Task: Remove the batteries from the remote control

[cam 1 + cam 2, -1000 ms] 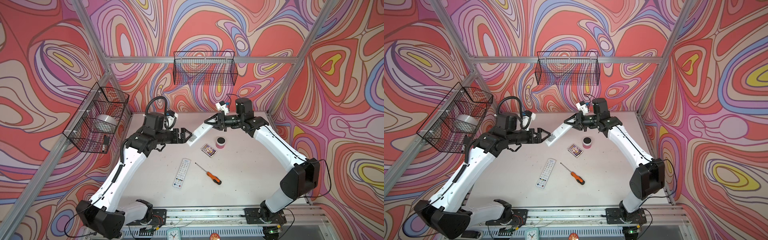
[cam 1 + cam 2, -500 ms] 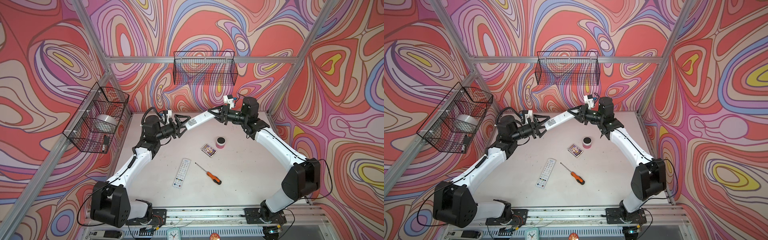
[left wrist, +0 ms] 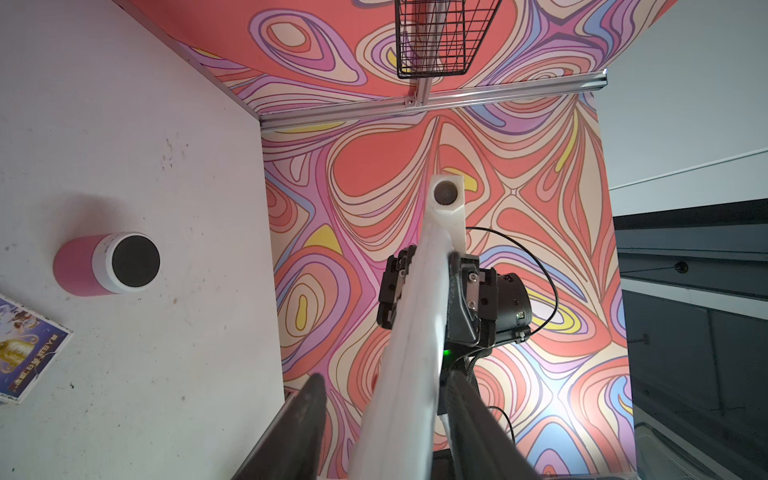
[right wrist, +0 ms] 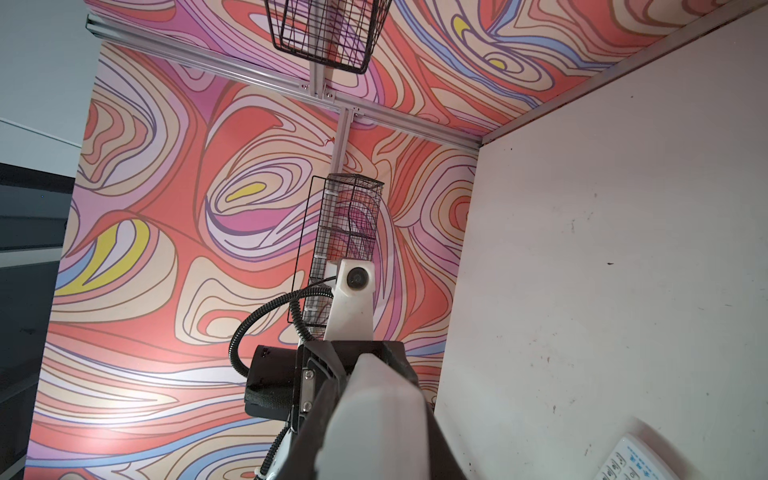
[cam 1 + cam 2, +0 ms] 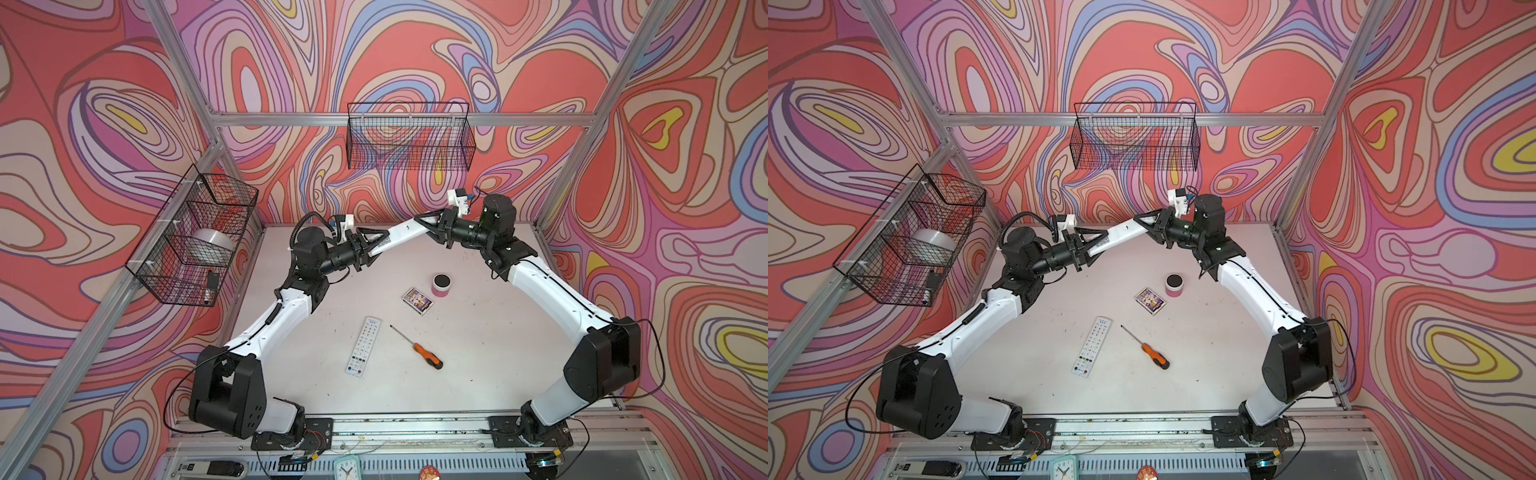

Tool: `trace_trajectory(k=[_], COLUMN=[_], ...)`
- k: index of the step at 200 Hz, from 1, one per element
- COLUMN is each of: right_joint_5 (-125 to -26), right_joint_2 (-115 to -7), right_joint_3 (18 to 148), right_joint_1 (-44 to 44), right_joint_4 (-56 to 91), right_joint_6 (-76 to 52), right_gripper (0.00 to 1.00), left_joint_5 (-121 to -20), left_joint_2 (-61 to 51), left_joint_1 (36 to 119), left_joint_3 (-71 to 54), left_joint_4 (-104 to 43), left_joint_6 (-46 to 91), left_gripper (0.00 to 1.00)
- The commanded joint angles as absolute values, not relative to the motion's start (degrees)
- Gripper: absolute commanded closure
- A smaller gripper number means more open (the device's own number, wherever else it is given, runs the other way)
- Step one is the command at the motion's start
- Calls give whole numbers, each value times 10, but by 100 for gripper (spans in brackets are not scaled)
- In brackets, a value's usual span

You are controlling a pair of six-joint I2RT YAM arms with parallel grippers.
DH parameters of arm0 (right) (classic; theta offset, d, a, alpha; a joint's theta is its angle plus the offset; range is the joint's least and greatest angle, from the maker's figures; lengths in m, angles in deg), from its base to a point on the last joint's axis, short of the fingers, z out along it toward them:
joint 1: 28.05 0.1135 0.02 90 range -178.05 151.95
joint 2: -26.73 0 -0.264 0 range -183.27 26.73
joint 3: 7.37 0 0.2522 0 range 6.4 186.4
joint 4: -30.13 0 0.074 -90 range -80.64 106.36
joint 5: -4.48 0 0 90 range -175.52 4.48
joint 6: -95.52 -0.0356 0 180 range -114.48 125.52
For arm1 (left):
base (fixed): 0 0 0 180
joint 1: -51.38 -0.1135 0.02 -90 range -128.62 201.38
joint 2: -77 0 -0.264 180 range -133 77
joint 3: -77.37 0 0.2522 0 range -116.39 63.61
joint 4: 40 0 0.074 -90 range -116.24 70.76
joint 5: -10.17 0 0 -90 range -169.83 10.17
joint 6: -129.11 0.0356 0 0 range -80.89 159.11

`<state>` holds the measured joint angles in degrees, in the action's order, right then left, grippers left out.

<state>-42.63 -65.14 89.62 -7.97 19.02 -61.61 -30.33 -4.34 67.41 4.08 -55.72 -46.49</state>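
A long white remote control [image 5: 400, 236] [image 5: 1121, 232] hangs in the air above the back of the table, stretched between both arms. My right gripper [image 5: 424, 224] [image 4: 374, 399] is shut on its far end. My left gripper [image 5: 376, 243] [image 3: 384, 378] straddles the other end. In the left wrist view one finger [image 3: 309, 411] stands off the remote control [image 3: 415, 340] with wall showing in the gap. The other finger [image 3: 465, 411] lies close along the remote's edge. The batteries are hidden.
On the table [image 5: 478, 332] lie a second white remote [image 5: 363, 347] with its buttons up, an orange-handled screwdriver [image 5: 419, 351], a card box [image 5: 418, 301] and a pink tub with a black lid [image 5: 441, 284]. Wire baskets hang on the left wall [image 5: 195, 241] and the back wall [image 5: 409, 141].
The right arm has lifted the remote up and toward the back. The left gripper has followed, come around the remote's free end, and its jaws have narrowed.
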Motion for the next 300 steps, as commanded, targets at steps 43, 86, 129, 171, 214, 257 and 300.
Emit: trace_trajectory(k=[43, 86, 129, 171, 214, 257, 300], right_joint_5=[-449, -445, -474, -705, -592, -578, -575], right_joint_2=[-624, -626, -630, -676, -672, -726, -762], right_joint_3=[901, 901, 986, 1115, 1041, 1000, 973], right_joint_1=[-77, -77, -80, -88, -60, 28, 42], right_joint_4=[138, 129, -121, -544, -461, -394, -345], right_joint_6=[-574, -565, -400, -183, -233, -272, -281], right_gripper=[79, 71, 32, 14, 2, 2, 2], left_joint_5=[-292, -292, -267, -332, -332, -337, -336], left_joint_2=[-38, -29, -20, -10, -49, -82, -142], left_joint_1=[674, 673, 664, 663, 663, 664, 671], left_joint_3=[52, 64, 25, -47, -25, -7, -47], left_joint_4=[-592, -572, -378, 7, 120, 97, 125], left_joint_6=[-473, -461, -341, -68, 62, 81, 127], left_gripper=[79, 91, 97, 98, 98, 98, 98])
